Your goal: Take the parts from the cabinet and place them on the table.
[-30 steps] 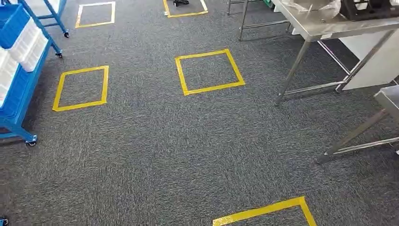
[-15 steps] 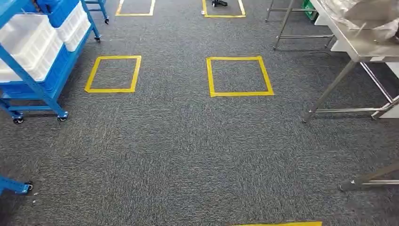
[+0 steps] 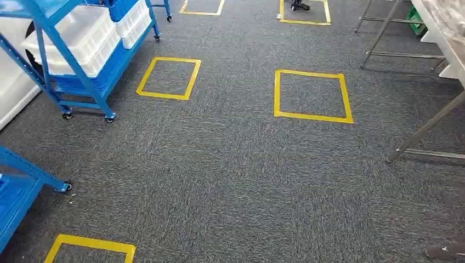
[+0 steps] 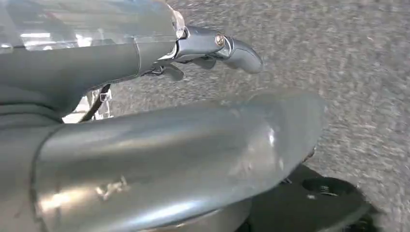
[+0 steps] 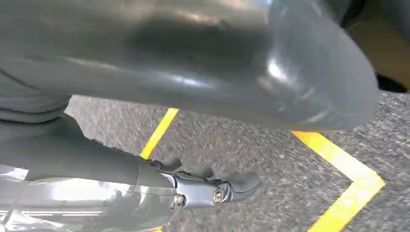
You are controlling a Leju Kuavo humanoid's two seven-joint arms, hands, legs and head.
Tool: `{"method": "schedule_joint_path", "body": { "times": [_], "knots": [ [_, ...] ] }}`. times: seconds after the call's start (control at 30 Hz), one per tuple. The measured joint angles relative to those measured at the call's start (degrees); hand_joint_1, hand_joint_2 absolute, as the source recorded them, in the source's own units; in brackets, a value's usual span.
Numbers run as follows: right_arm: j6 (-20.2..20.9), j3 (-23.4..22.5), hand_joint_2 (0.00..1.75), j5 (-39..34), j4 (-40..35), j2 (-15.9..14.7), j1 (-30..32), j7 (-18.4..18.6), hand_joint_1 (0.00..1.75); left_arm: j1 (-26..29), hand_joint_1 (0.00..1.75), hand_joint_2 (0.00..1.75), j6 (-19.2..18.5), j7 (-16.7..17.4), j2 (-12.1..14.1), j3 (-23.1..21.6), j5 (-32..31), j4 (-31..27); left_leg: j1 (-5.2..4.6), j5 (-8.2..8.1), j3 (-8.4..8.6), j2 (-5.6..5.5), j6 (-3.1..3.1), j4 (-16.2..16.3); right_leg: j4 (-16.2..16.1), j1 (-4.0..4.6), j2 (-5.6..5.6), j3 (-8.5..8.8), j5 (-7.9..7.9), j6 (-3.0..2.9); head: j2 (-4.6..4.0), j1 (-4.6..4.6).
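Rough, matt grey carpet [image 3: 230,175] bears glossy yellow tape squares [image 3: 312,95]. The blue rack [image 3: 82,66] is painted metal, holding smooth white plastic bins [image 3: 82,38]. Table legs [image 3: 425,129] are brushed steel.

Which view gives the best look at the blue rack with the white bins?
The head view: the blue rack stands at upper left on wheels, white bins on its shelves. The left wrist view has the robot hand and grey carpet instead; the right wrist view has carpet and yellow tape, not the rack.
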Motion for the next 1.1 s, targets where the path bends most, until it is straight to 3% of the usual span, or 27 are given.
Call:
{"method": "schedule_joint_path", "body": {
  "times": [0.03, 0.07, 0.13, 0.2, 0.23, 0.27, 0.3, 0.37, 0.4, 0.43, 0.5, 0.53, 0.57, 0.63, 0.7, 0.73, 0.77, 0.8, 0.87, 0.9, 0.93, 0.97, 1.03, 1.07, 1.1],
  "knots": [
    [0.02, 0.07, 0.0, 0.07, 0.0, 0.02, -0.01, 0.02, 0.0, -0.06, 0.0, 0.0, 0.0, 0.0, 0.04, 0.0, -0.04, 0.0, -0.08, 1.8, 3.26, 2.67, 0.28, -5.73, 0.05, 0.08, -0.68, 0.39, -0.28, 0.34, 0.02, 0.0],
    [0.13, 0.09, 0.0, 0.15, 0.0, 0.02, 0.03, 0.13, 0.0, -0.22, 0.0, 0.0, -0.02, -0.02, 0.09, 0.0, -0.09, 0.0, -0.65, 1.26, 3.75, 3.42, 0.78, -6.54, 0.15, 0.47, -1.26, 0.47, -0.6, 0.8, 0.02, 0.07],
    [0.26, 0.2, 0.0, 0.26, 0.0, 0.0, -0.21, 0.13, 0.0, -0.1, 0.0, 0.0, -0.04, -0.04, 0.11, 0.0, -0.17, 0.0, -0.69, 1.51, 3.39, 2.21, 1.42, -6.67, 0.18, 0.44, -2.01, 0.65, -0.62, 1.15, 0.0, 0.24],
    [0.33, 0.44, 0.0, 0.39, 0.0, 0.02, -0.73, 0.13, 0.0, 0.07, 0.0, 0.0, -0.04, -0.04, 0.24, 0.0, -0.28, 0.0, -0.83, 1.74, 3.05, 1.1, 2.17, -7.13, -0.02, 0.3, -2.97, 0.99, -0.67, 1.87, 0.02, 0.13],
    [0.33, 0.55, 0.0, 0.42, 0.0, 0.02, -0.63, 0.15, 0.0, 0.04, 0.0, 0.0, -0.04, -0.04, 0.26, 0.0, -0.5, 0.0, -0.31, 2.15, 3.7, 0.56, 2.61, -7.65, 0.34, 0.08, -2.36, 0.89, -1.3, 2.2, 0.0, 0.15],
    [0.35, 0.57, 0.0, 0.44, 0.0, 0.02, -0.58, 0.13, 0.0, 0.08, 0.0, 0.0, -0.06, -0.07, 0.35, 0.0, -0.59, 0.0, -0.38, 2.27, 3.72, -0.03, 2.8, -7.74, 1.74, -0.12, 1.29, 0.57, -2.25, 2.46, 0.0, 0.46],
    [0.35, 0.57, 0.0, 0.44, 0.0, 0.04, -0.53, 0.15, 0.0, 0.05, 0.0, 0.0, -0.04, -0.04, 0.42, 0.0, -0.61, 0.0, -0.35, 2.32, 3.55, -0.54, 2.98, -7.74, 5.3, -0.19, 3.07, -1.08, -4.61, 2.44, 0.02, 0.68],
    [0.39, 0.66, 0.0, 0.61, 0.02, 0.04, -0.33, 0.17, 0.0, -0.04, 0.0, 0.0, -0.11, -0.02, 0.44, 0.0, -0.65, 0.0, -0.6, 2.43, 3.35, -1.87, 3.23, -7.73, 14.54, -0.27, 3.97, -5.77, -8.53, 2.45, 0.0, 0.74],
    [0.46, 0.77, 0.0, 0.81, 0.02, 0.04, -0.27, 0.22, 0.0, -0.03, 0.0, 0.0, -0.11, -0.02, 0.44, 0.0, -0.66, 0.0, -0.68, 2.45, 3.36, -2.64, 3.25, -7.69, 16.65, -0.23, 4.05, -7.06, -8.55, 2.43, 0.0, 0.74],
    [0.5, 0.94, 0.0, 1.05, 0.02, 0.04, -0.27, 0.28, 0.0, -0.01, 0.0, 0.0, -0.11, 0.0, 0.44, 0.0, -0.66, 0.0, -0.75, 2.44, 3.45, -3.52, 3.25, -7.65, 16.06, -0.2, 4.18, -7.1, -7.15, 2.28, 0.02, 0.72],
    [0.5, 1.18, 0.0, 1.4, 0.02, 0.04, -0.21, 0.35, 0.0, -0.04, 0.0, 0.0, -0.09, 0.0, 0.44, 0.0, -0.65, 0.0, -0.79, 2.41, 3.7, -5.24, 3.18, -7.57, 8.85, -0.19, 5.0, -4.25, -1.92, 1.73, 0.0, 0.74],
    [0.5, 1.27, 0.0, 1.44, 0.02, 0.02, -0.15, 0.35, 0.0, -0.04, 0.0, 0.0, -0.07, 0.0, 0.42, 0.0, -0.66, 0.0, -0.77, 2.39, 3.79, -6.0, 3.13, -7.55, 3.79, -0.19, 6.93, -2.17, 0.8, 1.38, 0.02, 0.79],
    [0.5, 1.33, 0.0, 1.44, 0.09, -0.04, 0.05, 0.41, 0.0, -0.1, 0.0, 0.0, -0.04, 0.02, 0.39, 0.0, -0.66, 0.0, -0.9, 2.38, 3.57, -6.48, 2.85, -7.4, 1.63, -0.09, 10.1, -1.46, 0.81, 1.08, 0.02, 0.7],
    [0.48, 1.42, 0.0, 1.44, 0.09, -0.04, -0.14, 0.5, 0.0, -0.3, 0.0, 0.0, 0.09, 0.22, 0.37, 0.0, -0.66, 0.0, -0.64, 2.55, 2.94, -7.61, 2.11, -7.15, 0.82, 0.03, 9.4, -1.4, 0.71, 1.09, 0.0, 0.7],
    [0.39, 1.49, 0.0, 1.49, 0.09, -0.04, -0.37, 0.52, 0.0, -0.07, 0.0, 0.0, 0.17, 0.53, 0.35, 0.0, -0.66, 0.0, -0.42, 2.73, 2.48, -9.06, 1.3, -7.42, 0.63, 0.19, 8.17, -1.16, 0.77, 0.57, 0.0, 0.7],
    [0.37, 1.53, 0.0, 1.59, 0.09, 0.0, -0.4, 0.68, 0.0, -0.12, 0.0, 0.0, 0.24, 0.7, 0.35, 0.0, -0.66, 0.0, -0.49, 2.14, 2.51, -7.59, 1.2, -6.5, -0.04, -0.41, 6.98, -0.79, 1.13, 0.08, 0.0, 0.55],
    [0.35, 1.53, 0.0, 1.64, 0.09, 0.0, -0.18, 0.72, 0.0, -0.14, 0.0, 0.0, 0.31, 0.76, 0.35, 0.0, -0.66, 0.0, -0.82, 0.71, 1.61, -4.57, 1.03, -4.6, -0.32, -0.25, 6.36, -0.58, 1.08, -0.2, 0.0, 0.46],
    [0.35, 1.55, 0.0, 1.64, 0.09, 0.0, -0.03, 0.74, 0.0, -0.25, 0.0, 0.0, 0.31, 0.83, 0.33, 0.0, -0.66, 0.0, -0.71, -1.62, -0.34, -2.81, 0.8, -0.64, -0.32, -0.11, 5.36, -0.51, 1.02, -0.59, 0.0, -0.02],
    [0.35, 1.55, 0.0, 1.64, 0.11, -0.02, 0.09, 0.81, 0.0, -0.37, 0.0, 0.0, 0.31, 0.85, 0.33, 0.0, -0.66, 0.0, -0.45, -5.58, -4.76, -1.63, 0.4, 8.5, -0.24, 0.14, 3.47, -0.51, 0.84, -0.76, 0.0, -0.02],
    [0.35, 1.55, 0.0, 1.64, 0.11, -0.02, 0.08, 0.81, 0.0, -0.32, 0.0, 0.0, 0.31, 0.85, 0.33, 0.0, -0.66, 0.0, -0.29, -6.07, -5.99, -1.46, 0.21, 11.09, -0.21, 0.2, 2.64, -0.52, 0.76, -0.76, 0.0, -0.04],
    [0.35, 1.58, 0.0, 1.64, 0.11, -0.02, 0.03, 0.81, 0.0, -0.22, 0.0, 0.0, 0.31, 0.85, 0.33, 0.0, -0.66, 0.0, -0.15, -5.14, -5.78, -1.28, 0.1, 10.78, -0.17, 0.22, 1.87, -0.45, 0.67, -0.7, 0.02, -0.02],
    [0.35, 1.6, 0.0, 1.64, 0.09, -0.02, -0.06, 0.81, 0.0, -0.13, 0.0, 0.0, 0.28, 0.85, 0.33, 0.0, -0.66, 0.0, -0.09, -3.1, -4.17, -1.04, 0.04, 7.71, -0.1, 0.22, 1.13, -0.36, 0.51, -0.62, 0.0, -0.04],
    [0.35, 1.62, 0.0, 1.66, 0.09, 0.0, -0.15, 0.81, 0.0, -0.17, 0.0, 0.0, 0.31, 0.85, 0.33, 0.0, -0.66, 0.0, -0.1, 1.64, 1.5, 0.79, 0.29, -2.66, 0.05, 0.2, -0.2, 0.14, 0.08, -0.29, 0.0, -0.06],
    [0.35, 1.64, 0.0, 1.66, 0.09, -0.02, -0.07, 0.83, 0.0, -0.27, 0.0, 0.0, 0.29, 0.85, 0.33, 0.0, -0.66, 0.0, -0.38, 1.74, 3.45, 3.53, 0.52, -6.39, 0.08, 0.39, -0.78, 0.37, -0.17, 0.02, 0.0, -0.06],
    [0.35, 1.64, 0.0, 1.66, 0.09, -0.02, -0.06, 0.81, 0.0, -0.47, 0.0, 0.0, 0.31, 0.85, 0.33, 0.0, -0.66, 0.0, -0.76, 1.8, 3.68, 3.04, 1.07, -6.87, 0.35, 0.72, -1.44, 0.4, -0.5, 0.47, 0.02, 0.0]
  ]
}}
